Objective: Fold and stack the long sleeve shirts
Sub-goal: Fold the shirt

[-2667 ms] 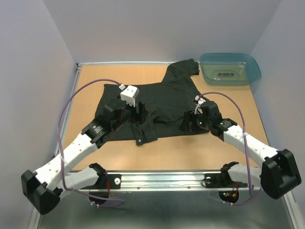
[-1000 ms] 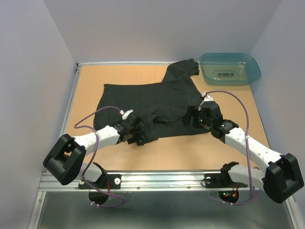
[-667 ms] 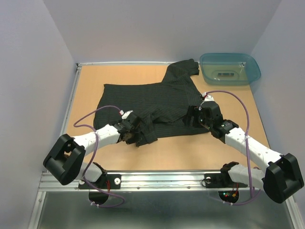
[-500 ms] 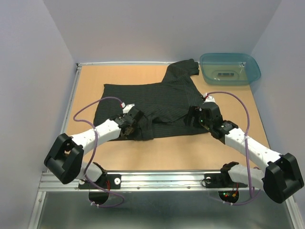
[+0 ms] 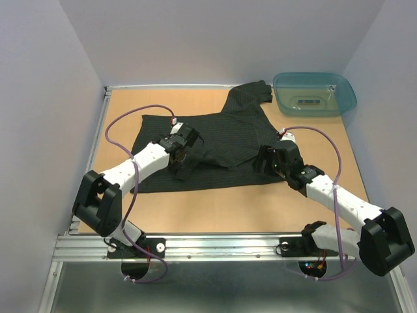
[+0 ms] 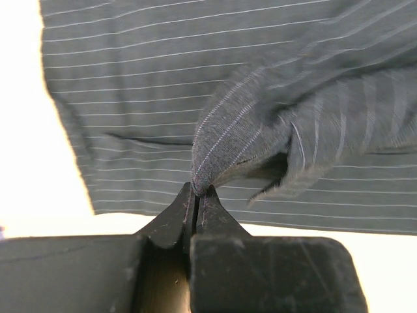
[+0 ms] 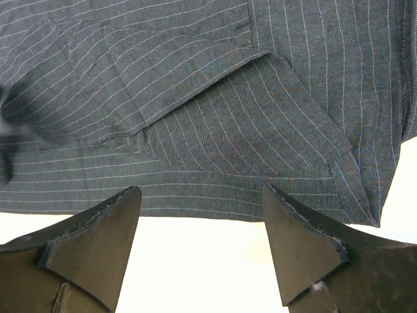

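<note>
The shirt [image 5: 225, 134] lies spread across the middle of the surface [image 5: 247, 205]. The left hand [image 6: 197, 193] pinches a raised fold of it. The right hand [image 7: 201, 190], spread, is at its lower-right hem.

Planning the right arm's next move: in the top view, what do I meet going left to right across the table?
Left gripper, shut on a fold of the shirt → right gripper, open → tub. The shirt spans both grippers' positions, so it is left out of the order.
</note>
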Action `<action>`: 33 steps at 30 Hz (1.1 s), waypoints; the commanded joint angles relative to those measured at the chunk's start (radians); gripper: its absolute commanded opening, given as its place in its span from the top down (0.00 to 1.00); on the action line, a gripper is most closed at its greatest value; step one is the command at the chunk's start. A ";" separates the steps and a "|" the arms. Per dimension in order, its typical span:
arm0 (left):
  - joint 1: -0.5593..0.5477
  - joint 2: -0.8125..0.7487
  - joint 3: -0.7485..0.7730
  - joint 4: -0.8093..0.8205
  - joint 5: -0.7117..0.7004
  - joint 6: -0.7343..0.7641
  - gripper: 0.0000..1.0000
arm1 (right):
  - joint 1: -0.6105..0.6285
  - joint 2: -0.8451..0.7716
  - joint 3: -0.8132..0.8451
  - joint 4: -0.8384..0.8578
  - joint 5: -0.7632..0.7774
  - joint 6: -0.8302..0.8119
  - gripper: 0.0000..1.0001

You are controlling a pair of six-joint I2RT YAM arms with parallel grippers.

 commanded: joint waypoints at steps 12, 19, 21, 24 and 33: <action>0.146 0.052 0.121 -0.059 -0.160 0.310 1.00 | 0.002 0.034 0.017 0.047 0.012 -0.014 0.20; 0.183 0.115 0.107 0.013 -0.192 0.381 1.00 | -0.003 0.064 0.033 0.047 0.047 0.007 0.20; 0.184 0.139 0.115 0.035 -0.187 0.393 1.00 | -0.004 0.067 0.040 0.047 0.038 0.004 0.20; 0.184 0.159 0.132 0.039 -0.161 0.398 0.98 | -0.004 0.071 0.043 0.047 0.033 -0.005 0.20; 0.184 0.194 0.242 -0.109 -0.211 0.367 0.69 | -0.004 0.077 0.047 0.049 0.053 -0.014 0.20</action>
